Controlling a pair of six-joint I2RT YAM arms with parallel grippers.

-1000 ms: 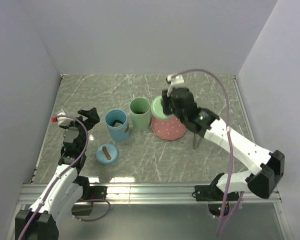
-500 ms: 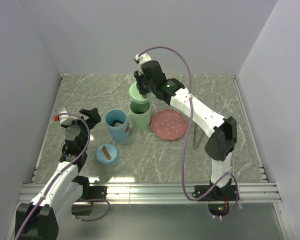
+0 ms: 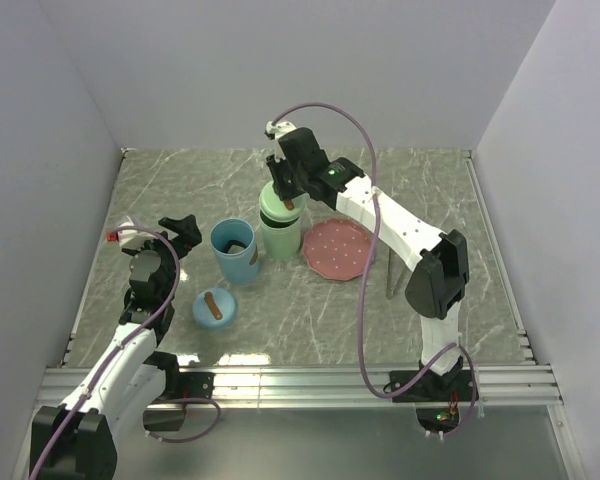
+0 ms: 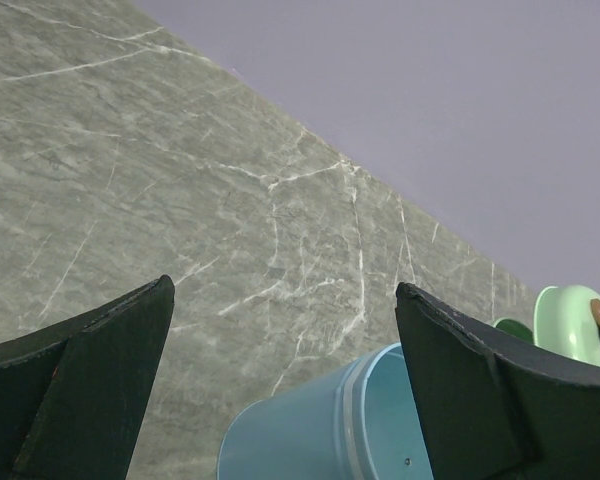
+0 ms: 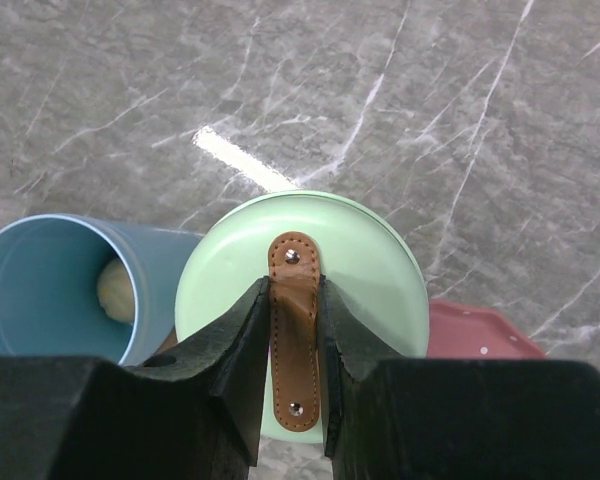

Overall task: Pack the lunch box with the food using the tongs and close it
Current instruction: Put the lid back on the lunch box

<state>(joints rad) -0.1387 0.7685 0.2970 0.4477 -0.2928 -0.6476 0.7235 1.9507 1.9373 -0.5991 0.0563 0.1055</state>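
The lunch box shows as two tall cups, one green (image 3: 281, 238) and one blue (image 3: 236, 252). My right gripper (image 3: 288, 202) is shut on the brown strap (image 5: 296, 330) of the green lid (image 5: 380, 270). It holds the lid just above the green cup's mouth, and it is not yet seated. A tan bun (image 5: 115, 290) lies inside the blue cup (image 5: 60, 280). The tongs (image 3: 392, 274) lie on the table right of the pink plate. My left gripper (image 3: 180, 232) stands open left of the blue cup (image 4: 320, 430), holding nothing.
A blue lid (image 3: 214, 306) with a brown strap lies on the table in front of the blue cup. The pink scalloped plate (image 3: 340, 250) sits right of the green cup with nothing on it. Grey walls close in the table on three sides.
My right arm carried the green lid from over the pink plate leftward to above the green cup, then lowered it toward the cup's mouth. The left arm has stayed put.
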